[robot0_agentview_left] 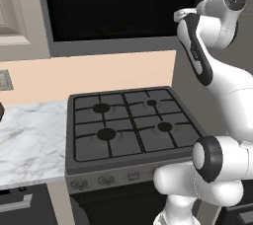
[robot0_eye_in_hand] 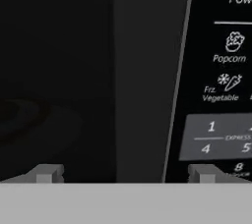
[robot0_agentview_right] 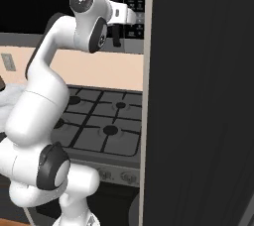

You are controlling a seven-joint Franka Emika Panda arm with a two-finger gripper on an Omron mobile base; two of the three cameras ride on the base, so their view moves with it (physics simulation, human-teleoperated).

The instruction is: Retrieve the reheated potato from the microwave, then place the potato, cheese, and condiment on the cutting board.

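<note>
Tool [robot0_eye_in_hand: 125, 171] wide apart before microwave [robot0_agentview_left: 123, 7]; stove [robot0_agentview_left: 131, 123], marble counter [robot0_agentview_left: 29, 140] below

1. You have the microwave [robot0_agentview_left: 123, 7] mounted above the stove [robot0_agentview_left: 131, 123], with a strip of wall [robot0_agentview_left: 94, 78] between them.
2. Its button panel [robot0_eye_in_hand: 221, 80] sits at the right side of the door [robot0_eye_in_hand: 59, 70].
3. The table [robot0_agentview_left: 29, 140] lies left of the stove, touching its edge.
4. A wall outlet [robot0_agentview_left: 5, 80] sits on the wall above the table, at the far left.
5. A tall panel [robot0_agentview_right: 198, 101] stands right of the stove, in front of it in the right base view.
6. The fingers [robot0_eye_in_hand: 49, 173] stand wide apart just before the microwave, one at the door, the other at the button panel.
</note>
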